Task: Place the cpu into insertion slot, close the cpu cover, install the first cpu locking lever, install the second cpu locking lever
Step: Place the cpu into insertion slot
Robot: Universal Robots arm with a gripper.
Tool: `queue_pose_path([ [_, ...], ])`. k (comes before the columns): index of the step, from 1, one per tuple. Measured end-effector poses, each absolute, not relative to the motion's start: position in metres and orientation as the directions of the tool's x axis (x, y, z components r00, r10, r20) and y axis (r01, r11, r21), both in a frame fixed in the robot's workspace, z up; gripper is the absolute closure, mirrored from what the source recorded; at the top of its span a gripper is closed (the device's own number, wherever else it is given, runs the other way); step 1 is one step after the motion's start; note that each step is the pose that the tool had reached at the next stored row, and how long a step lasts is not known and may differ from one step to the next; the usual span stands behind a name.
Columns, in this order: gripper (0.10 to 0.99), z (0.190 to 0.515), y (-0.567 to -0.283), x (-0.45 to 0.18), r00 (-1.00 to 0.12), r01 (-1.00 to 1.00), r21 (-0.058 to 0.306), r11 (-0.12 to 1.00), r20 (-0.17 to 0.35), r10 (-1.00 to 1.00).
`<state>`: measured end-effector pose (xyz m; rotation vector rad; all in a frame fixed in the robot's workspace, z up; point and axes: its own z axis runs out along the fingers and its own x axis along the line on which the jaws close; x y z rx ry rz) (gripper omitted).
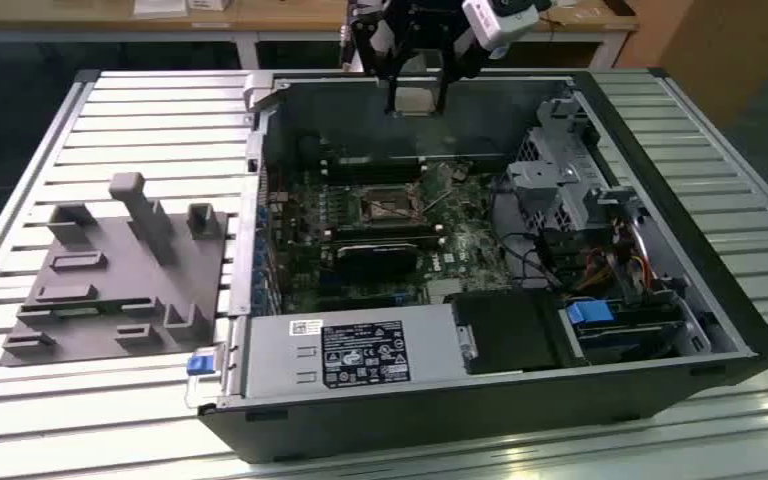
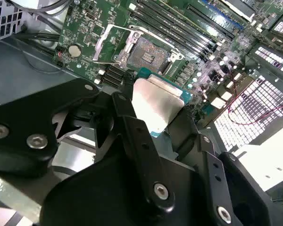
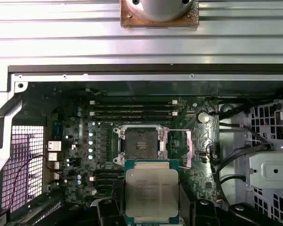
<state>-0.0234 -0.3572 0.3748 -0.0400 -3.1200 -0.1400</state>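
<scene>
Silver-grey metal of the chip (image 3: 152, 190) is seen clamped in the gripper (image 3: 153, 213), the black fingers (image 2: 132, 132) being closed on 2 opposite edges so that the flat top faces the first wrist view.

Position: in the exterior view the chip (image 1: 411, 97) is held high above the open computer case (image 1: 704, 290), beyond the socket (image 1: 387, 207) and well apart from it. No contact with the socket is noted.

Socket: its dark centre (image 3: 140, 143) is seen bare on the green board (image 3: 75, 141), with nothing seated in it. Beside the socket in the second wrist view, the cover (image 2: 108, 44) is swung up and away, leaving the socket (image 2: 148, 55) exposed.

Levers: too thin to be made out with certainty. With the cover raised, neither is judged to be latched.

Progress, as a judgement:
- Step 1 (chip into socket) is under way, with the chip grasped and carried but not seated.
- Steps 2, 3 and 4 (cover closed, 2 levers installed) are not begun.
- 0 of 4 steps are counted as finished.
</scene>
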Motion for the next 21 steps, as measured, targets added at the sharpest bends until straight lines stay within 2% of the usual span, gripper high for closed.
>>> queue_pose_path([
  [13, 0.545, 0.374, -0.357, -0.023, -1.000, 0.026, 0.089, 0.996, 0.019, 0.025],
  [21, 0.545, 0.362, -0.357, -0.024, -1.000, 0.026, 0.089, 0.996, 0.013, 0.025],
])
